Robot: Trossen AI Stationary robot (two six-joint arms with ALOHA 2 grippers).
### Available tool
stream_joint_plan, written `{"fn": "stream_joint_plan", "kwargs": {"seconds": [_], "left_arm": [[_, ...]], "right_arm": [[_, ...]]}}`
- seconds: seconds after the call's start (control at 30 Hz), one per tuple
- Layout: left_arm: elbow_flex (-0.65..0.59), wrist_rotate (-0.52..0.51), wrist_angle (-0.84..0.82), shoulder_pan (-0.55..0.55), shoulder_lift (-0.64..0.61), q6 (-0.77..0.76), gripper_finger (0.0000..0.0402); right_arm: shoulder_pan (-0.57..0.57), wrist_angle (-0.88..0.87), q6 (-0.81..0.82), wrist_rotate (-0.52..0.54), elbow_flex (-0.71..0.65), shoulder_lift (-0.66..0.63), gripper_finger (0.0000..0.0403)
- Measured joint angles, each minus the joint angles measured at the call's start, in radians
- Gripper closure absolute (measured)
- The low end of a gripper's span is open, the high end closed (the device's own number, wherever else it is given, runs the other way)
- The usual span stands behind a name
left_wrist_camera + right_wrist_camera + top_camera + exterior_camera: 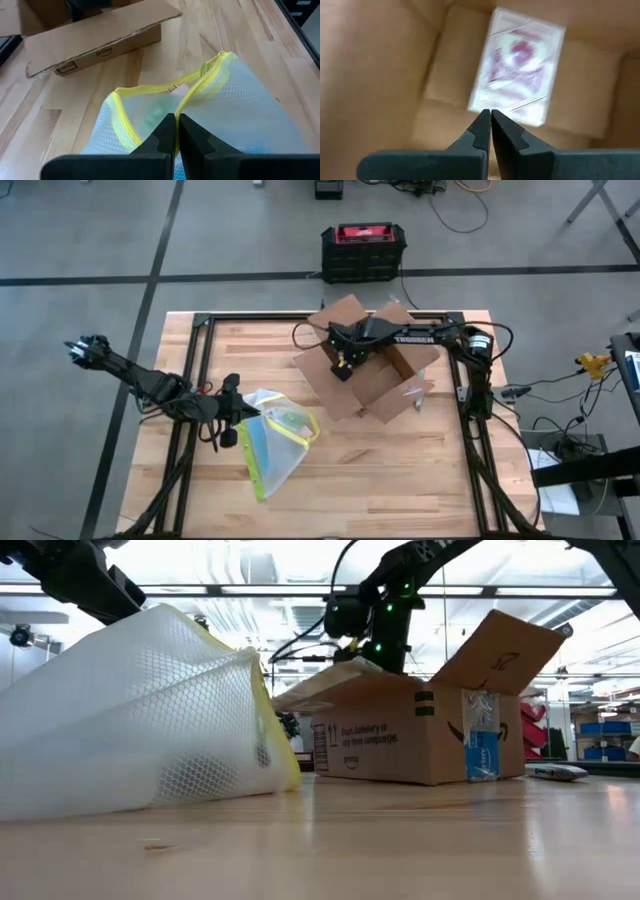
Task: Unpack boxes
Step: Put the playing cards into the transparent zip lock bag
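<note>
The box (365, 375) stands on the tabletop (400, 470) toward its far side and a little to the right, turned at an angle, with all its flaps open and pointing outward; in the low view one flap rises steeply at the right and another lies almost flat at the left. Its side carries black print and a strip of tape with a white and blue label. Inside, on the bottom of the box, lies a flat packet (517, 67) with pink and white print, blurred in the right wrist view. The right gripper (343, 367) hangs over the open box, near its 9 o'clock part, pointing down into it, and its jaws are pressed together with nothing between them; the packet lies below them and apart. From the box at about 8 o'clock, well apart, a mesh pouch (272, 438) with a yellow edge lies on the tabletop, with something pale and green inside. The left gripper (232, 420) is at the pouch's 9 o'clock side, and its jaws are closed on the yellow zipper edge. A black and red case (363, 252) stands on the floor beyond the tabletop, at 12 o'clock from the box.
</note>
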Motion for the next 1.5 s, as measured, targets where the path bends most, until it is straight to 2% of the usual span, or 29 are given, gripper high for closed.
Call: {"fn": "stream_joint_plan", "kwargs": {"seconds": [0.13, 0.23, 0.3, 0.6, 0.8, 0.87, 1.0, 1.1, 1.3, 1.5], "left_arm": [[0.000, 0.013, 0.000, 0.000, -0.001, -0.005, 0.0401], [0.000, 0.013, -0.001, 0.000, -0.001, -0.007, 0.0401], [0.000, 0.013, -0.001, 0.000, -0.001, -0.007, 0.0401], [0.000, 0.011, 0.001, 0.000, -0.002, -0.007, 0.0401], [0.000, 0.007, 0.001, 0.000, -0.002, -0.032, 0.0401], [0.000, 0.004, 0.001, 0.000, -0.002, -0.037, 0.0401], [0.000, -0.012, 0.002, 0.000, -0.002, -0.041, 0.0401], [0.000, -0.015, 0.004, 0.000, -0.002, -0.052, 0.0401], [0.000, -0.015, 0.007, 0.000, -0.002, -0.056, 0.0401], [0.000, -0.016, 0.008, 0.000, -0.002, -0.051, 0.0401]], "right_arm": [[-0.039, 0.019, -0.214, -0.042, -0.006, -0.050, 0.0403], [-0.073, 0.074, -0.346, -0.159, -0.053, -0.057, 0.0403], [-0.081, 0.126, -0.388, -0.193, -0.094, -0.064, 0.0403], [-0.083, 0.225, -0.461, -0.125, -0.252, -0.067, 0.0403], [-0.083, 0.154, -0.456, 0.043, -0.265, -0.092, 0.0403], [-0.084, 0.175, -0.456, 0.038, -0.265, -0.106, 0.0403], [-0.080, 0.263, -0.512, -0.069, -0.265, -0.108, 0.0403], [-0.085, 0.268, -0.543, -0.090, -0.265, -0.075, 0.0403], [-0.092, 0.227, -0.479, -0.059, -0.265, -0.051, 0.0403], [-0.094, 0.219, -0.215, -0.041, -0.242, -0.125, 0.0403]]}}
